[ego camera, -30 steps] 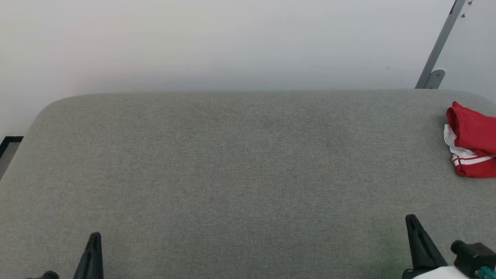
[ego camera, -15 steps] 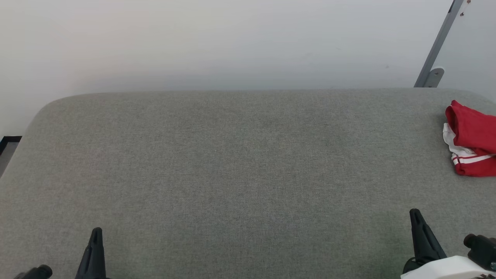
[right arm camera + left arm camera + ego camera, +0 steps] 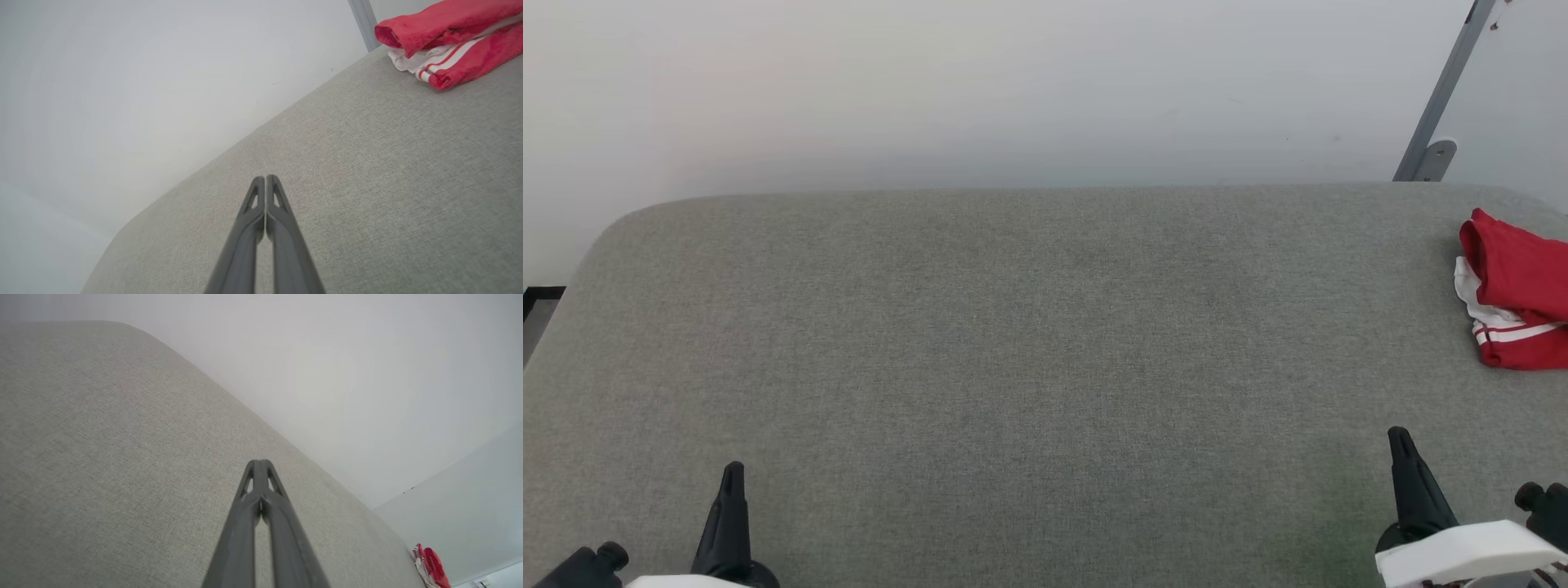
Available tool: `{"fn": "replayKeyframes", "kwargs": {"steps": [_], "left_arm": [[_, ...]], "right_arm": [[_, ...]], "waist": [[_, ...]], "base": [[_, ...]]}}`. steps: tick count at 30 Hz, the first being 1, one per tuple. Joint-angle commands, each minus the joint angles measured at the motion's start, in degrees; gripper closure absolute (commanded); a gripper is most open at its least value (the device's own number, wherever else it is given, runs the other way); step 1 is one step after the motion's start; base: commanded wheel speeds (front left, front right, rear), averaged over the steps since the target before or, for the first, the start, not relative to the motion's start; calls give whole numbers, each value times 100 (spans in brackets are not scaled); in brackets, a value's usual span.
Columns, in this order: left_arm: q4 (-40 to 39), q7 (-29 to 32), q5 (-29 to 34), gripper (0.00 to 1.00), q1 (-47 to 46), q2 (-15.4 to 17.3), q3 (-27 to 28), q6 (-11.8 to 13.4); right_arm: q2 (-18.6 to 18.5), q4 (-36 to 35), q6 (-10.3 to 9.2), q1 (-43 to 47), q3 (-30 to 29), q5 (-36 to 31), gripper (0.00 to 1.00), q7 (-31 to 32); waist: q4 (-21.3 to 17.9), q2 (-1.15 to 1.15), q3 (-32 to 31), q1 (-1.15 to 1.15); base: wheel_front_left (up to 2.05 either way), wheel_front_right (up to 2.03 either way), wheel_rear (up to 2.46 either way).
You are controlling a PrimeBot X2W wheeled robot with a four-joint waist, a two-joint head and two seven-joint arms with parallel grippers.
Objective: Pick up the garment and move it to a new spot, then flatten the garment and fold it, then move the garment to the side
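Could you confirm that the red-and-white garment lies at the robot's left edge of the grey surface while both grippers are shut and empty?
Not quite: the garment lies at the robot's right edge of the grey surface, as the head view shows. The left gripper and right gripper are indeed shut and empty.

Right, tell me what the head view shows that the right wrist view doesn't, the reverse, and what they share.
Head view: the left gripper, shut, at lower left, and the whole far edge of the grey cushion. Right wrist view: the rolled red hem and white stripes of the garment, up close. Shared: the garment, the cushion, the shut right gripper, the white wall, the grey post.
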Motion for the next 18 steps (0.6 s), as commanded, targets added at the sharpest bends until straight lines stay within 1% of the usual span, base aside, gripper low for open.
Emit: {"fn": "replayKeyframes", "kwargs": {"steps": [1, 18], "left_arm": [[-37, 55, -224, 100, -176, 17, 45, -8], [117, 389, -1288, 100, -473, -113, 84, -13]], "right_arm": [[3, -53, 0, -174, -42, 216, 100, 51], [105, -34, 0, -363, -136, 1365, 100, 389]], "waist": [[-3, 0, 2, 0], [-30, 0, 27, 0]], "base": [[0, 0, 0], [0, 0, 0]]}}
